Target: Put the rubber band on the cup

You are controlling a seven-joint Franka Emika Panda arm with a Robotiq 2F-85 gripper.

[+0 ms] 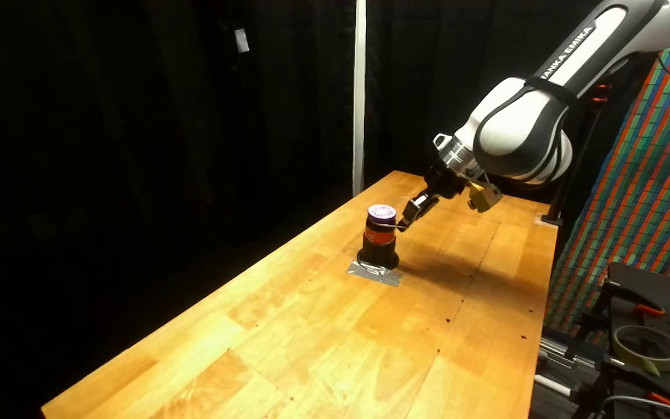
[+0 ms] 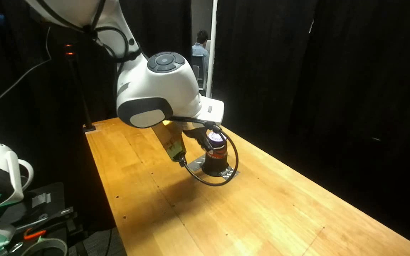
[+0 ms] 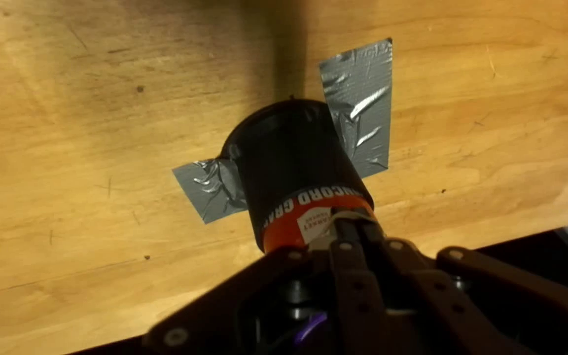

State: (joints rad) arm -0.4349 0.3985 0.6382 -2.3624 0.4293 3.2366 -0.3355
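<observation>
The cup [image 1: 380,238] is a dark cylinder with an orange-red middle and a purple-rimmed pale top. It stands upright on the table, and it also shows in an exterior view [image 2: 215,165] and the wrist view [image 3: 294,153]. My gripper [image 1: 403,226] is beside the cup's upper part, tilted down toward it. In the wrist view its fingers [image 3: 356,227] lie close together with a narrow gap. A thin pale rubber band [image 3: 353,215] passes over both fingertips. The band also shows as a light line from the fingertips across the cup's upper side [image 1: 390,226]; its far side is hidden.
Grey tape [image 3: 365,98] lies on the table over both sides of the cup's base. The wooden table [image 1: 323,349] has its long edge near the cup. A cable loop [image 2: 236,153] hangs from the wrist in an exterior view. Black curtains stand behind.
</observation>
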